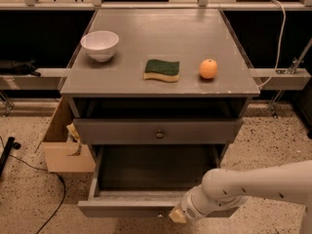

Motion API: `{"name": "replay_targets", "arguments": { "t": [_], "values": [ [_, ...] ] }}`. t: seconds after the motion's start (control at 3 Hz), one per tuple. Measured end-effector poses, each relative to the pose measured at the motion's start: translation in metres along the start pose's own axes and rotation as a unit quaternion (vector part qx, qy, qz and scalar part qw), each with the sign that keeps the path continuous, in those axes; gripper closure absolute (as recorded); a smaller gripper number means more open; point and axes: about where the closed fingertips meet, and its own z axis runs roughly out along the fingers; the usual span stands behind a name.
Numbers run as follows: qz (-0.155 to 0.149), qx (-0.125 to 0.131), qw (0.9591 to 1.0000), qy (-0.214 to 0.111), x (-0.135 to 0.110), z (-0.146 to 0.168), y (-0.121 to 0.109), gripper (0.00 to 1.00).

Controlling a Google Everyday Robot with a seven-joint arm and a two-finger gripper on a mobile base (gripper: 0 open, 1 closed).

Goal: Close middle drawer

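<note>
The middle drawer point(146, 177) is the lower grey drawer of the cabinet. It stands pulled far out and its inside is bare. Its plain front panel point(122, 208) runs along the bottom of the view. My gripper point(177, 214) is at the end of the white arm coming in from the right. It sits against the front panel, right of the panel's middle. The upper grey drawer point(158, 130) with a round metal knob point(159, 134) is pushed in above it.
On the cabinet top point(161, 38) are a white bowl point(100, 44), a green and yellow sponge point(162, 69) and an orange point(208, 68). An open cardboard box point(63, 145) stands on the floor at the left. A black cable point(34, 172) lies on the speckled floor.
</note>
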Motion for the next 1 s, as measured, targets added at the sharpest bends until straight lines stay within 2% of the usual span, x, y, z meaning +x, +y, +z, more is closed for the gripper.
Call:
{"name": "replay_targets", "arguments": {
  "t": [0.33, 0.67, 1.0],
  "values": [
    [-0.013, -0.007, 0.9997, 0.020, 0.015, -0.014, 0.026, 1.00],
    [-0.013, -0.007, 0.9997, 0.021, 0.014, -0.016, 0.027, 1.00],
    [-0.017, 0.001, 0.9998, -0.007, -0.002, -0.045, 0.022, 1.00]
  ]
}}
